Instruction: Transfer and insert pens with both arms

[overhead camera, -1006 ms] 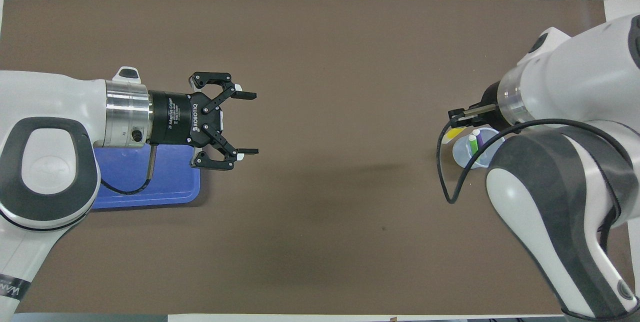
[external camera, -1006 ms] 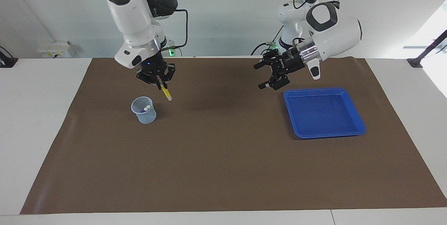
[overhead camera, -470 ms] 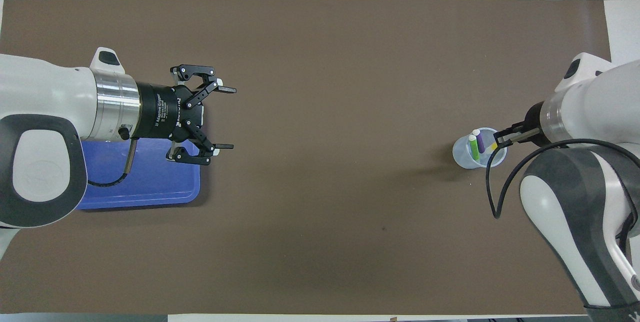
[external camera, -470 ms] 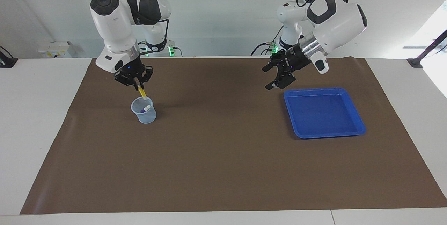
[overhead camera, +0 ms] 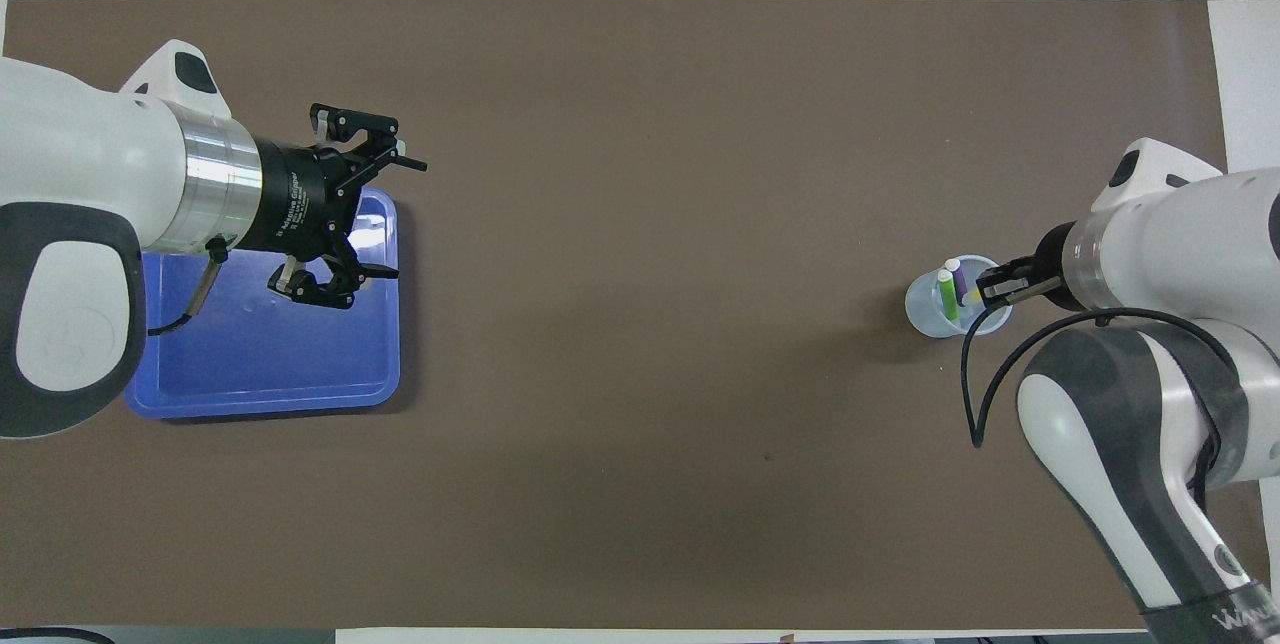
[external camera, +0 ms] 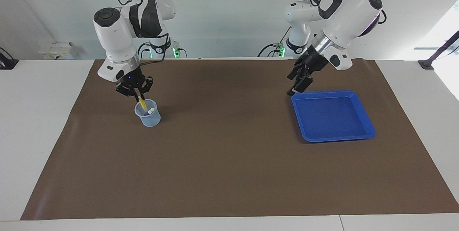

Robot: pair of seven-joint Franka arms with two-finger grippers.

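In the facing view the right gripper (external camera: pixel 140 96) holds the yellow pen (external camera: pixel 143 103) with its tip inside the cup (external camera: pixel 147 113); released crooked, the pen could catch the rim and tip the cup. A second ago it hung beside the cup. In the overhead view the left gripper (overhead camera: pixel 385 219) moves open over the blue tray's edge; earlier it was past the tray's edge.
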